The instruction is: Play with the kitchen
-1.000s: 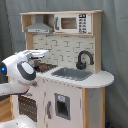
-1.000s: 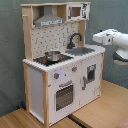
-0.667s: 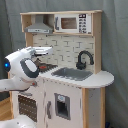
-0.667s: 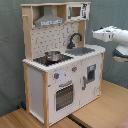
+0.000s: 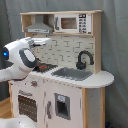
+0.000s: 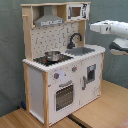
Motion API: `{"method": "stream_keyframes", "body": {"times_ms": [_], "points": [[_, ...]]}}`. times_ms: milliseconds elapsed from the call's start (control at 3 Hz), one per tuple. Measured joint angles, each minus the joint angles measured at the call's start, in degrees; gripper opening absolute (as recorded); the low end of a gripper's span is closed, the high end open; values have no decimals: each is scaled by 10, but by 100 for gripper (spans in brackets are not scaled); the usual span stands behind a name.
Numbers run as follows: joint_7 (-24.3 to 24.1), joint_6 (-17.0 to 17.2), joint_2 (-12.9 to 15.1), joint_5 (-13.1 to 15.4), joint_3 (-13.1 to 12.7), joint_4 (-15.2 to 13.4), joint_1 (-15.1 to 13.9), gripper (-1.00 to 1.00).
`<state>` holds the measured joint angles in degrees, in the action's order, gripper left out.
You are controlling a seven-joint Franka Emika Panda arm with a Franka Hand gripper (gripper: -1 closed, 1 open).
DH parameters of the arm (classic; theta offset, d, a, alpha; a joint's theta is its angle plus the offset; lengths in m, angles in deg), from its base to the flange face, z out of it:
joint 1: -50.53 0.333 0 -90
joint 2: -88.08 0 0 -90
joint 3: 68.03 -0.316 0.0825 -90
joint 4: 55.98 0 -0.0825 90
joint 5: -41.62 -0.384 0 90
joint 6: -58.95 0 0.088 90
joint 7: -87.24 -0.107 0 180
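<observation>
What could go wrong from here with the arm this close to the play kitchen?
1. The arm hangs beside the kitchen, near the counter end by the sink. A sideways sweep could clip the black faucet or the side panel.
2. A metal pot sits loose on the stove; a bump might slide it off.
3. In the first exterior view the arm hides much of the stove, so contact there may go unseen.

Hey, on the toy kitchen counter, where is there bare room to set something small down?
The rounded white counter end beside the grey sink, past the black faucet, is bare. The sink basin looks empty too. On the white and light wood toy kitchen, the stove is crowded: a small metal pot sits on it.
</observation>
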<state>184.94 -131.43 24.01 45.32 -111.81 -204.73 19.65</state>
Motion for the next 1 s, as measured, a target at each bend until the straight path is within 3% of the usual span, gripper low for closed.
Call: {"method": "stream_keyframes", "body": {"times_ms": [333, 1000], "points": [[10, 27, 40, 0, 11, 34, -2, 100], [48, 10, 140, 0, 23, 84, -20, 100]]}}
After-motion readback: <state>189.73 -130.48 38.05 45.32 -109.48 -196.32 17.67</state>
